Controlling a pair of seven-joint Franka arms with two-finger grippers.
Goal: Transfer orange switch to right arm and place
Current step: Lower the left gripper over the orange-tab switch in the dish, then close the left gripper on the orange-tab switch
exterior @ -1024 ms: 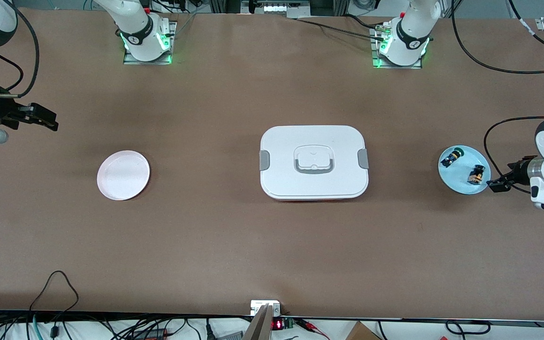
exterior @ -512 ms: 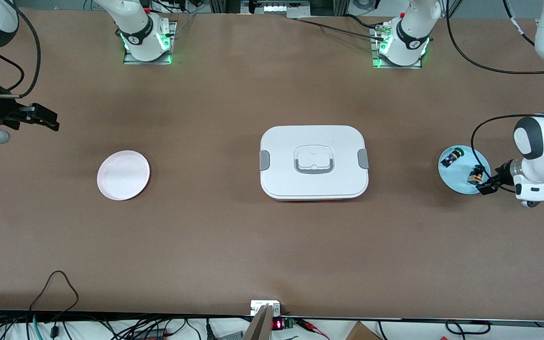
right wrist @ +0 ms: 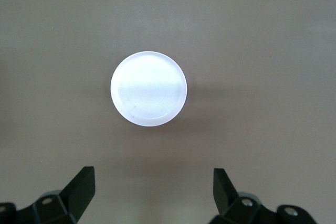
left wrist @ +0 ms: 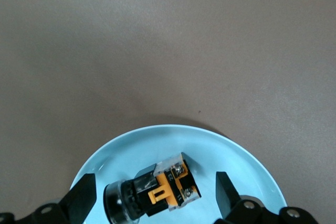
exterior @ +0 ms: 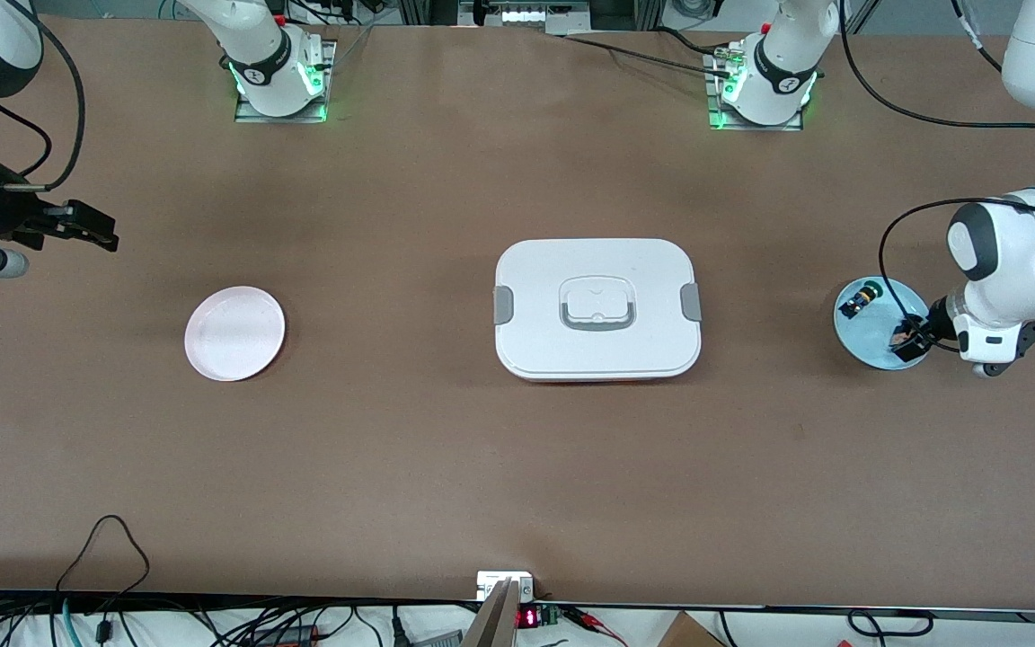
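The orange switch point(left wrist: 157, 192), black with orange parts, lies on its side on a light-blue plate point(left wrist: 247, 166) toward the left arm's end of the table. In the front view the orange switch point(exterior: 901, 336) shows partly under the left gripper point(exterior: 909, 345). My left gripper point(left wrist: 155, 198) is open and low over the plate point(exterior: 872, 337), with one finger point(left wrist: 83, 199) on each side of the switch and not touching it. My right gripper point(exterior: 91, 229) is open and empty and hangs over the table at the right arm's end, as the right wrist view point(right wrist: 152, 184) shows.
A green-capped switch point(exterior: 861, 298) lies on the same blue plate, farther from the front camera. A white lidded box point(exterior: 597, 308) sits mid-table. A pale pink plate point(exterior: 234, 332) lies toward the right arm's end and also shows in the right wrist view point(right wrist: 148, 88).
The left arm has swung in over the blue plate, bringing its open gripper from beside the plate's rim to around the orange switch. The right gripper has shifted slightly.
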